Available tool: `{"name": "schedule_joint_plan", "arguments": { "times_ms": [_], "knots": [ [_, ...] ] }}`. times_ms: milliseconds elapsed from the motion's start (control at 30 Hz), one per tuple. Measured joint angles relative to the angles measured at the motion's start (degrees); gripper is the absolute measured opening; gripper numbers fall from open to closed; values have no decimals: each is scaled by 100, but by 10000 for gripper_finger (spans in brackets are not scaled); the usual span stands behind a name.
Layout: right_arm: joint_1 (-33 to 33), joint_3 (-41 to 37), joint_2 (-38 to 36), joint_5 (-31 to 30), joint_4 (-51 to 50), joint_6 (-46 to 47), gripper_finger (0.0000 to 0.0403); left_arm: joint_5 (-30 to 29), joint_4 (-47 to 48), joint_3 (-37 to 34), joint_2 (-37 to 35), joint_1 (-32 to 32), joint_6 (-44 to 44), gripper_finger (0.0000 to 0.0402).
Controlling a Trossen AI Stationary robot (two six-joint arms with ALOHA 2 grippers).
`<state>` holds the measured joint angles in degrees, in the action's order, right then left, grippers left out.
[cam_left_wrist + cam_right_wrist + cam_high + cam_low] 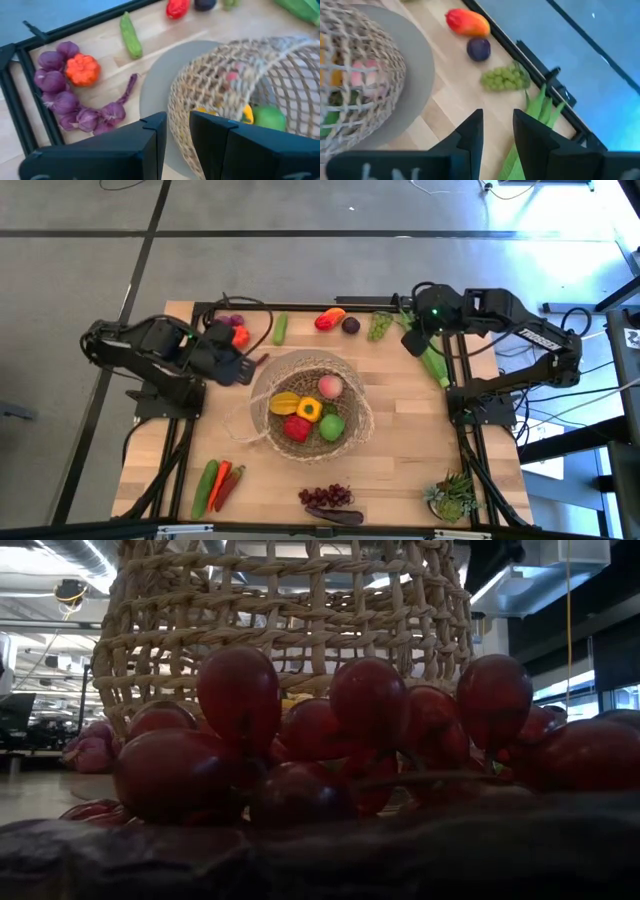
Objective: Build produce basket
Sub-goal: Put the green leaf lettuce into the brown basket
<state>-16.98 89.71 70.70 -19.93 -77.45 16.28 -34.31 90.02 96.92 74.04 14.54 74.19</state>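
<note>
Two grippers hover nearly closed, holding nothing: the left gripper [176, 142] beside the basket [262, 402], the right gripper [496, 142] over leafy stalks [536, 107] near the table's [400, 445] far edge.

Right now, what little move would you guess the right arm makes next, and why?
Probably lower the right gripper onto the green leafy stalk just below it. Its fingers hold nothing, that piece is nearest, and it still lies outside the basket.

The basket [310, 408] is showing rough woven wicker, matt and tan. The table [400, 440] is looking like pale wood planks — smooth, with a black metal frame [462, 380]. The purple grapes [370, 730] are shining glossy, like plastic.
</note>
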Motion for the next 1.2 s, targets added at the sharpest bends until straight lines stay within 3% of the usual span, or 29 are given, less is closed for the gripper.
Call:
{"name": "schedule_joint_plan", "arguments": {
  "times_ms": [233, 533, 900, 1200],
  "knots": [
    [-899, -405, 22, 805, 140, 116, 100, 152, 0, 1, 0, -618, -514, 75],
    [-1881, -894, 626, 1227, 223, 461, 100, 699, 2, 1, -63, -1724, -1964, 75],
    [-2621, -931, 1883, 1251, 355, 565, 100, 1516, -290, -2, -59, -2663, -3267, 75],
    [-3040, -931, 2596, 1283, 439, 50, 90, 1609, -637, -2, -59, -2939, -3433, 75]
  ]
}}
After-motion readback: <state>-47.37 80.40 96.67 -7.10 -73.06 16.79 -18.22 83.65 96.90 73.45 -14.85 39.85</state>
